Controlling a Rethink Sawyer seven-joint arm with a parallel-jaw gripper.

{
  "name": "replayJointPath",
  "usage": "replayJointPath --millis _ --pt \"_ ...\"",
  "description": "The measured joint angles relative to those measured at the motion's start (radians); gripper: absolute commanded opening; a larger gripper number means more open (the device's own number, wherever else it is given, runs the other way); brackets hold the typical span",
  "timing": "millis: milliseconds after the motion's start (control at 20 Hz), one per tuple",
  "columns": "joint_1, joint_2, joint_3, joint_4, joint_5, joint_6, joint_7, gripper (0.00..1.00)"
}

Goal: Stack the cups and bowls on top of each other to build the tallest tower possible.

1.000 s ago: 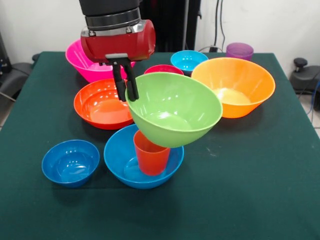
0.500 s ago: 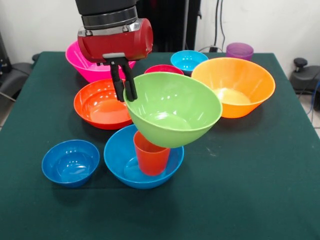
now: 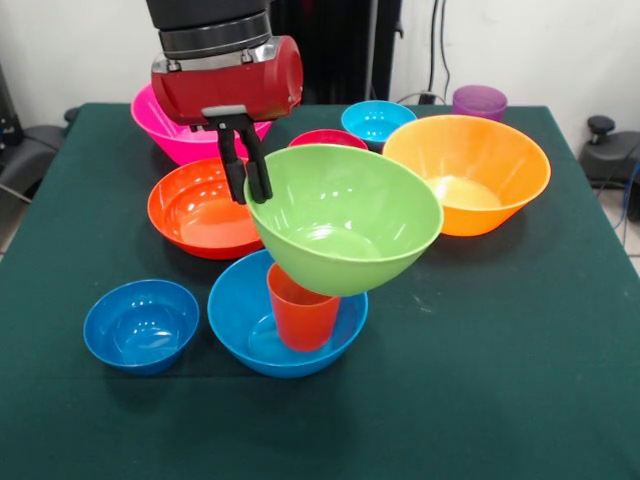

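Observation:
My gripper [image 3: 251, 194] is shut on the left rim of the lime green bowl [image 3: 345, 215]. That bowl is tilted, and its underside hangs above the upright orange-red cup [image 3: 300, 312]. The cup stands inside the sky-blue bowl [image 3: 235, 322] at the front centre. A red-orange bowl [image 3: 197, 212] lies just behind and left of the gripper. The large orange bowl [image 3: 470, 172] sits to the right. The pink bowl [image 3: 158, 125] is partly hidden behind my arm.
A small dark blue bowl [image 3: 140, 325] sits at the front left. At the back stand a magenta-red bowl [image 3: 325, 137], a cyan bowl [image 3: 376, 120] and a translucent purple cup [image 3: 479, 100]. The green table [image 3: 500, 380] extends to the front right.
The gripper has shifted slightly to the left, and the green bowl has moved a little with it while staying above the cup.

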Motion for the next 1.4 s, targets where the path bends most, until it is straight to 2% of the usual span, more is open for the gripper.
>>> replayJointPath --millis 700,1400 --pt "-0.029 0.004 0.031 0.0 -0.064 0.031 0.0 0.0" --pt "-0.035 0.039 0.062 0.0 -0.078 0.052 0.0 0.0"
